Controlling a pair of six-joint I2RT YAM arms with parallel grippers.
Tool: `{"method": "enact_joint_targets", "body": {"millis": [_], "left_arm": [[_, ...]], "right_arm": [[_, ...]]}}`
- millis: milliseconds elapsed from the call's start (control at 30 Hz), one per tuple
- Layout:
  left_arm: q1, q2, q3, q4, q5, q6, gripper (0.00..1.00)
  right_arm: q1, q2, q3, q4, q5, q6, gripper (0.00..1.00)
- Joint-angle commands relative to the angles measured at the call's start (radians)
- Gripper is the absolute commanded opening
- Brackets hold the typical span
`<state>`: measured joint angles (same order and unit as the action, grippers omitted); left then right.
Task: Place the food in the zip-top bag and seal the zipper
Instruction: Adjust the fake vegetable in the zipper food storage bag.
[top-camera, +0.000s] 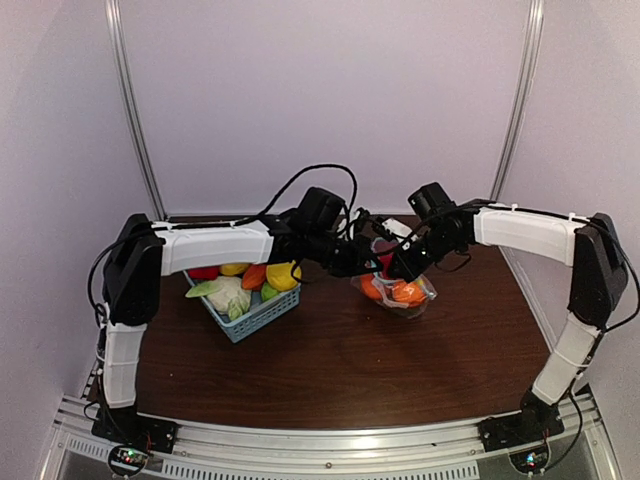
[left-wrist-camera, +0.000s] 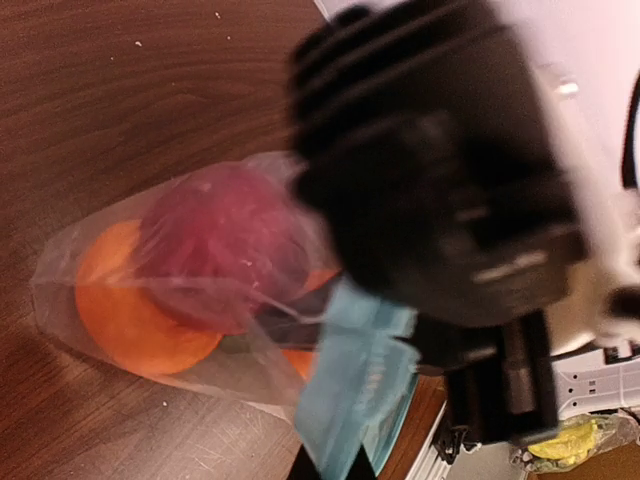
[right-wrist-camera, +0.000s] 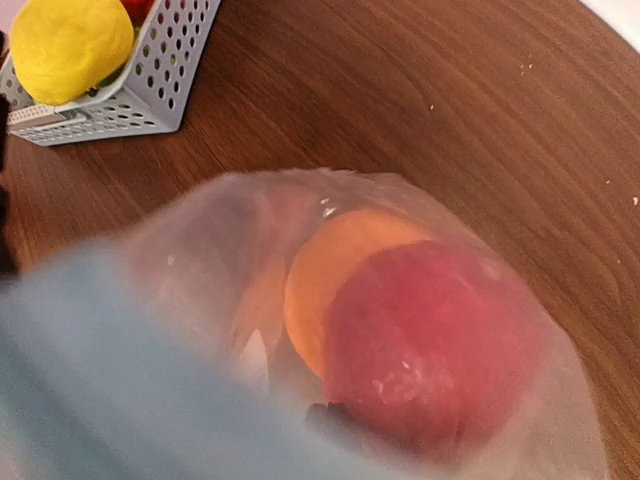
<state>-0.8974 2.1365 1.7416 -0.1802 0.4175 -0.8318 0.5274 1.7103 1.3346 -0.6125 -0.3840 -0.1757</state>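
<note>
- The basket (top-camera: 255, 318), on the left, holds yellow, green and red food (top-camera: 283, 275); sealing now would leave the task short.
- The left gripper (top-camera: 360, 264) is clamped on the zipper (left-wrist-camera: 355, 385); the slick strip may slip free under a pull.
- The zip-top bag (top-camera: 405, 293), at centre-right on the table (top-camera: 330, 380), holds red and orange pieces that could spill if it tips.
- The right gripper (top-camera: 394, 267) is pinched shut on the zipper too; a skewed grip could leave gaps.
</note>
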Motion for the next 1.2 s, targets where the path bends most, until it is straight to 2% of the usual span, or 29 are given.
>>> {"method": "enact_joint_targets", "body": {"millis": [0, 133, 367, 533, 600, 767, 900, 967, 1100, 1167], "left_arm": [[0.003, -0.072, -0.021, 0.092, -0.017, -0.006, 0.00], [0.003, -0.104, -0.073, 0.163, -0.026, -0.013, 0.00], [0.005, -0.098, -0.093, 0.160, -0.031, -0.003, 0.00], [0.006, -0.084, -0.094, 0.154, -0.025, 0.002, 0.00], [0.006, -0.083, -0.095, 0.156, -0.024, 0.003, 0.00], [0.005, -0.080, -0.093, 0.155, -0.018, 0.001, 0.00], [0.006, -0.083, -0.086, 0.143, -0.018, 0.003, 0.00], [0.007, -0.082, -0.085, 0.143, -0.018, 0.004, 0.00], [0.006, -0.082, -0.080, 0.129, -0.023, 0.004, 0.00], [0.006, -0.080, -0.072, 0.098, -0.037, 0.010, 0.00]], "right_arm": [[0.014, 0.047, 0.028, -0.033, 0.088, 0.013, 0.00], [0.014, 0.048, 0.044, -0.050, 0.166, 0.018, 0.00], [0.016, -0.108, 0.083, -0.089, -0.018, -0.035, 0.03], [0.014, -0.213, 0.086, -0.092, 0.036, -0.058, 0.05], [0.014, -0.220, 0.062, -0.075, 0.105, -0.060, 0.06], [0.015, -0.165, 0.031, -0.054, 0.210, -0.049, 0.34], [0.013, -0.088, 0.059, -0.059, 0.239, -0.033, 0.38], [0.014, -0.056, 0.077, -0.071, 0.231, -0.026, 0.36], [0.013, -0.039, 0.088, -0.068, 0.245, -0.011, 0.14], [0.013, -0.051, 0.091, -0.067, 0.252, -0.007, 0.11]]}}
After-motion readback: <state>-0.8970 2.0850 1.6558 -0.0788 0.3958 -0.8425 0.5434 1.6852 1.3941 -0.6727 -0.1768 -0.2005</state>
